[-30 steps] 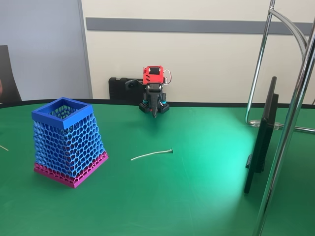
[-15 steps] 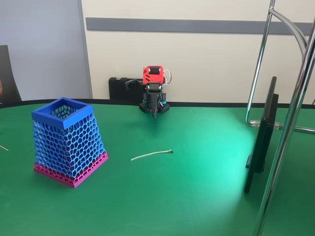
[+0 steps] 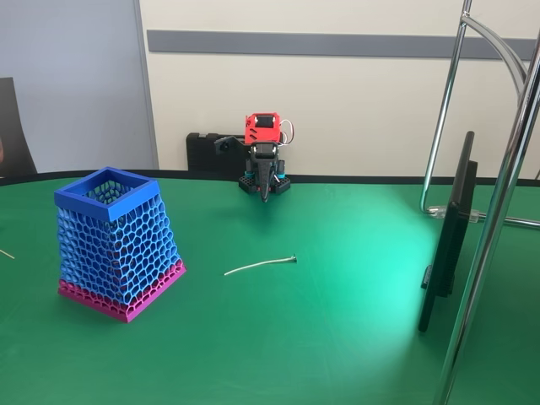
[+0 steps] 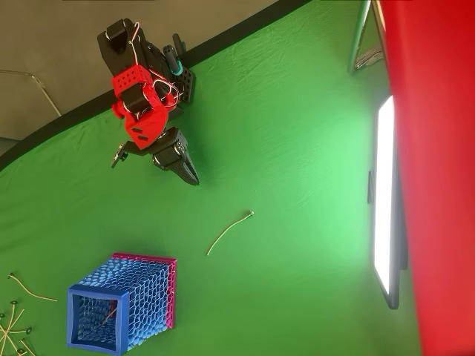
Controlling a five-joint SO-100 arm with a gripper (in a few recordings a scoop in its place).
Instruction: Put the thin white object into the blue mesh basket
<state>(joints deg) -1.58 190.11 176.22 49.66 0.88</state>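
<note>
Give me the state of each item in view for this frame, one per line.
thin white object: lying flat on the green table, free, untouched.
blue mesh basket: upright, open top; something small lies inside in the overhead view.
gripper: folded back by the arm's base, fingers together, holding nothing.
spare sticks: loose at the table edge.

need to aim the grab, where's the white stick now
The white stick lies flat on the green table, right of the basket in the fixed view.

monitor (image 3: 449,236) rt, spare sticks (image 4: 15,320) lower-left.
</note>
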